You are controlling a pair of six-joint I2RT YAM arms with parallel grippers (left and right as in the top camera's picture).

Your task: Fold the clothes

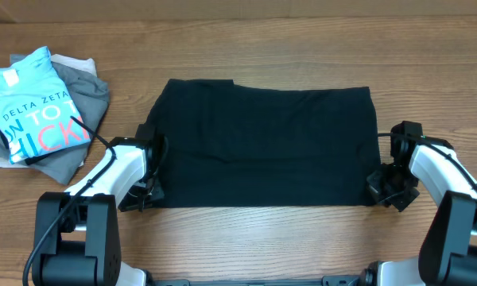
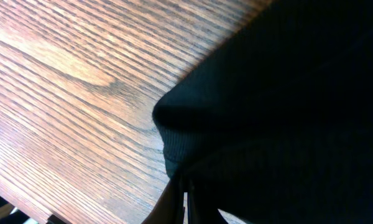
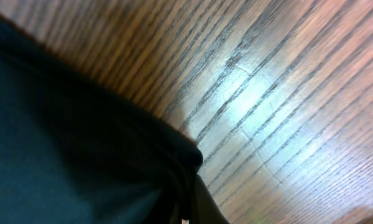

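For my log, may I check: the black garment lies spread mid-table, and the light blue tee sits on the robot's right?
Not quite: the light blue tee sits on the robot's left, as the overhead view shows. The black garment does lie spread mid-table.

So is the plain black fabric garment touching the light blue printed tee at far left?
Apart. The overhead view shows a strip of bare wooden table between the plain black fabric garment and the light blue printed tee.
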